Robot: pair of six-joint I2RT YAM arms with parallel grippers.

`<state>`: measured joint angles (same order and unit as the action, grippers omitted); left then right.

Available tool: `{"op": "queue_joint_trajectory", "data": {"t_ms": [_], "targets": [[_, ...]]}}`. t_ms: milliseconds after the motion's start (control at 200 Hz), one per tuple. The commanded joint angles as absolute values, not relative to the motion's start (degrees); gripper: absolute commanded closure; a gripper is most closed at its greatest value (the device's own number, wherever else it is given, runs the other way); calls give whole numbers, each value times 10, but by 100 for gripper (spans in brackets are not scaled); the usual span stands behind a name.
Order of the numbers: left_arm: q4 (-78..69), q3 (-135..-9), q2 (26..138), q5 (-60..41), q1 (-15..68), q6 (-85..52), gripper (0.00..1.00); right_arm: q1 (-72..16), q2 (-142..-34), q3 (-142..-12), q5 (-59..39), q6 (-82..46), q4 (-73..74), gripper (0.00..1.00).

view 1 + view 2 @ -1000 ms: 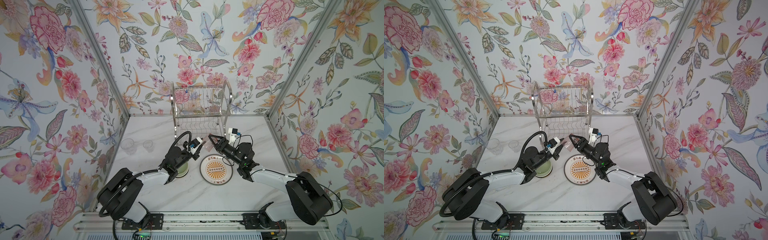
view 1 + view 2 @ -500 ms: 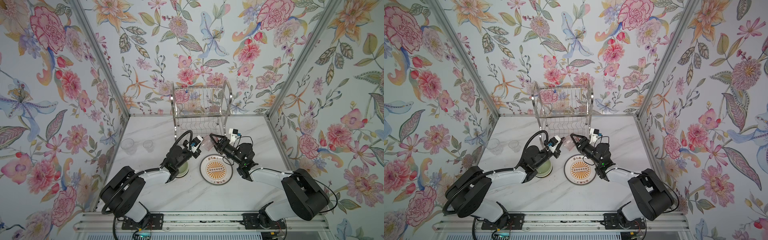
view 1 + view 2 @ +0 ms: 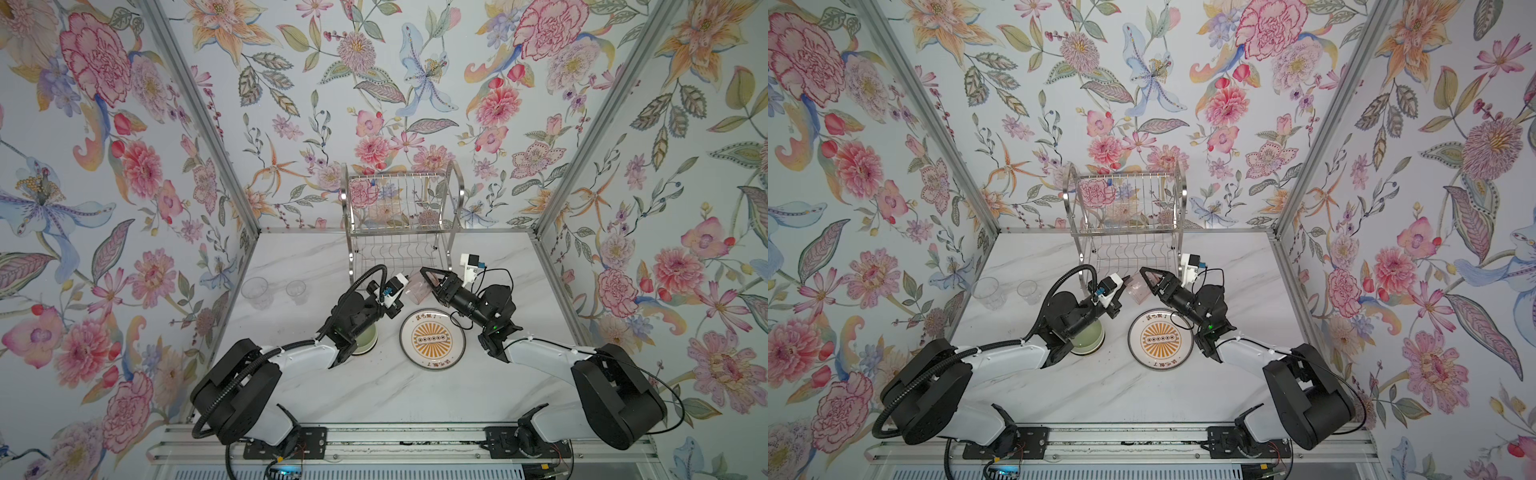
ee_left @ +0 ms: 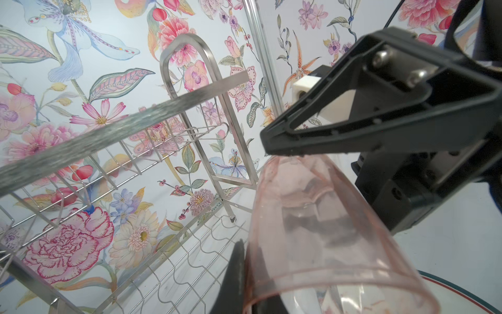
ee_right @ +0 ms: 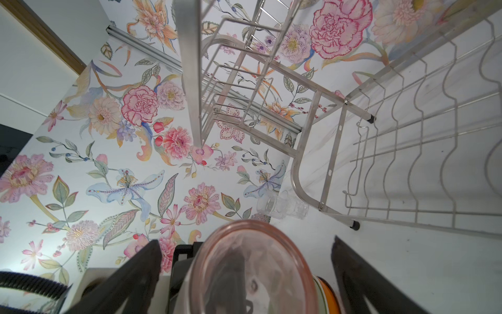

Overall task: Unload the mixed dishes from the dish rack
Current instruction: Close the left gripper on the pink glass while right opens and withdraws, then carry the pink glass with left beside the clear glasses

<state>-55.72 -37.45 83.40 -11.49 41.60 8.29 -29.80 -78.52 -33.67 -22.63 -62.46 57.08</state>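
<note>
- The left gripper (image 3: 404, 287) is clenching the rim of the pink cup (image 3: 417, 288), a smooth translucent cup tipped sideways above the marble table (image 3: 374, 395), just in front of the shiny wire dish rack (image 3: 401, 216).
- The right gripper (image 5: 244, 240) is standing released, its black fingers (image 5: 130, 277) flanking the cup's base without touching it.
- A round sunburst plate (image 3: 432, 338) and a green bowl (image 3: 365, 338) are lying beneath the arms.
- Two clear cups (image 3: 257, 291) are standing close together, to the left.

marble table (image 3: 374, 390) | on it: dish rack (image 3: 399, 208), larger clear cup (image 3: 257, 291), smaller clear cup (image 3: 297, 291), green bowl (image 3: 368, 338), sunburst plate (image 3: 432, 339)
</note>
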Motion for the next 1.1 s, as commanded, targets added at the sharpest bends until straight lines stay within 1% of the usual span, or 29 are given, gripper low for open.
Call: {"op": "queue_joint_trajectory", "data": {"t_ms": [0,120,230,355,465,551,681,816,936,1036,1096], "targets": [[-544,-364,791,-104,423,98,100,-296,-721,-350,-199,-467,470,1],[-507,-351,743,-75,422,99,100,-304,-663,-377,-163,-304,324,1],[-474,-334,686,-48,421,97,100,-316,-626,-379,-141,-170,270,1],[-405,-328,619,-10,419,107,100,-335,-597,-352,-136,-49,288,1],[-359,-328,562,66,413,98,100,-366,-582,-316,-133,58,344,1],[-318,-334,520,111,395,77,100,-401,-586,-313,-120,125,345,1],[-231,-353,472,127,348,47,100,-431,-611,-332,-109,182,310,1],[-98,-412,465,150,281,4,100,-445,-634,-343,-103,199,315,1],[8,-476,492,120,209,-28,100,-450,-651,-355,-100,196,318,1],[74,-520,540,91,152,-42,100,-451,-670,-367,-103,194,317,1],[117,-552,574,53,122,-44,100,-452,-679,-382,-108,195,309,1]]}}
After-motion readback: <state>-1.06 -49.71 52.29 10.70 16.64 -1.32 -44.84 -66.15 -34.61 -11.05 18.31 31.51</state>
